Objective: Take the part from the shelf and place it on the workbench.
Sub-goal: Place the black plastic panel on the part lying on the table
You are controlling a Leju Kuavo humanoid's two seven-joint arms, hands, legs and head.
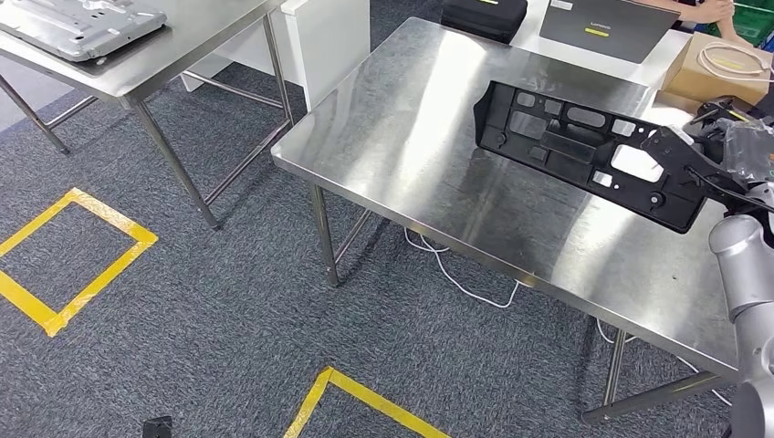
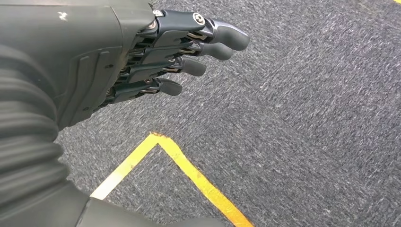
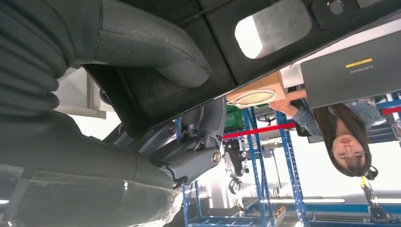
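Note:
A long black plastic part [image 1: 584, 151] with several cut-outs hangs above the steel workbench [image 1: 429, 155], over its right half. My right hand [image 1: 707, 151] grips the part at its right end; the silver forearm rises from the lower right. In the right wrist view the thick grey thumb [image 3: 156, 49] presses on the dark part [image 3: 265, 28], which covers the other fingers. My left hand [image 2: 189, 52] hangs over grey carpet, fingers straight and apart, holding nothing.
A second steel table [image 1: 146, 68] with a grey metal panel [image 1: 82, 27] stands at the far left. Behind the workbench are a laptop [image 1: 607, 27], a black case [image 1: 484, 14], a cardboard box [image 1: 721, 68] and a seated person [image 3: 345, 137]. Yellow floor tape [image 1: 78, 260] marks the carpet.

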